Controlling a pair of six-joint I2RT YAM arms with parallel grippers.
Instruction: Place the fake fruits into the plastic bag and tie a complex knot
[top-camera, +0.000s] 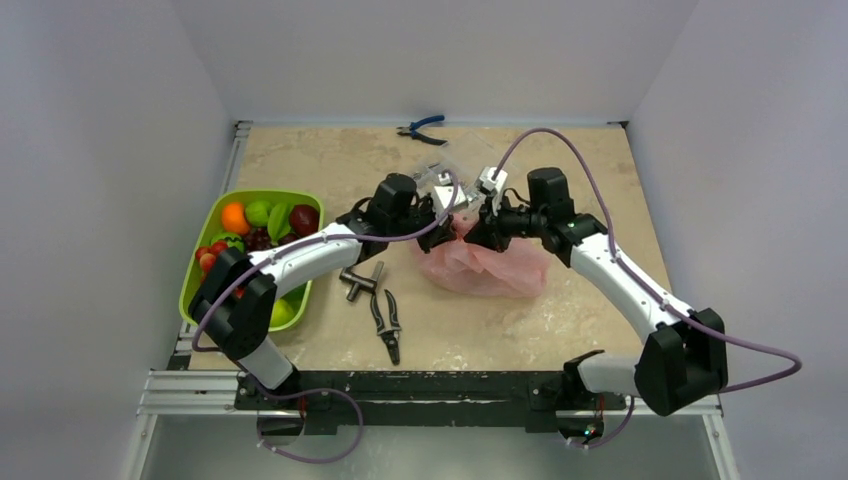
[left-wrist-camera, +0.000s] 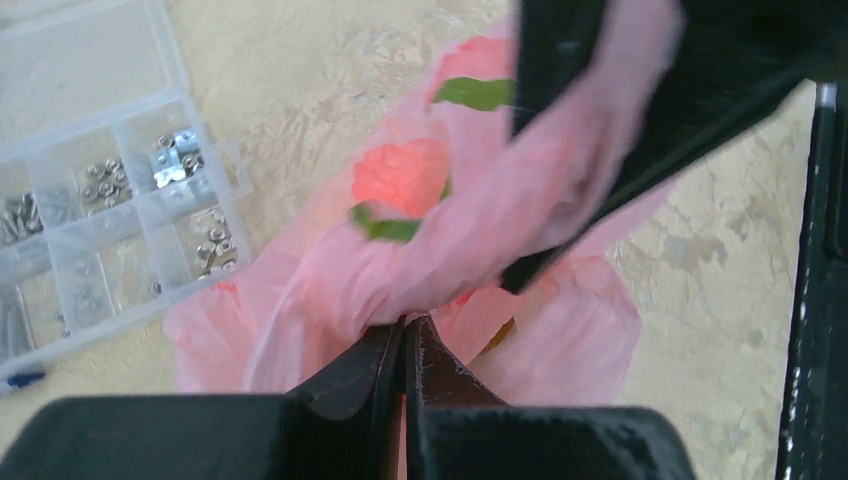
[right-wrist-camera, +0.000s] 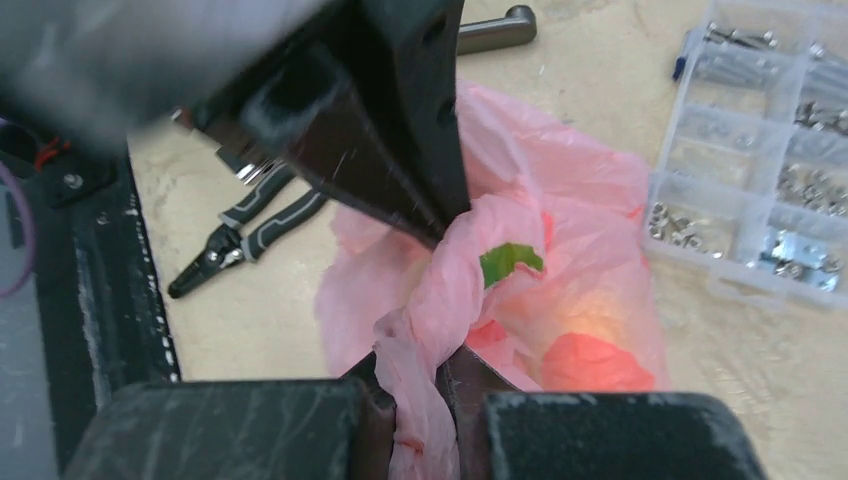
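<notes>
— Now, the overhead view: where does the plastic bag stand?
— On the surface, right of centre, slumped. Both arms meet over its far edge. The left end effector and the right end effector sit close together at the gathered film, but their jaws cannot be read from here. Many fake fruits lie in the green tray at the left, well apart from the bag. Pliers lie between tray and bag.

— Left wrist view?
— The left end effector is clenched, fingertips together, pinching a pulled-up fold of pink film. A red-orange fruit with a green leaf shows through the film, inside the bag. A clear parts box sits just beside the bag.

— Right wrist view?
— The right end effector is clamped on a twisted rope of film that runs up to the other arm's fingers. A red shape shows inside the bag beneath it.

— Assessment?
— Loading looks partial: at least one fruit is bagged, and most lie in the tray. Tying appears begun, with the mouth gathered and one strand twisted. No finished knot is visible. In my judgement the looping, passing through and tightening are all left to do.
</notes>
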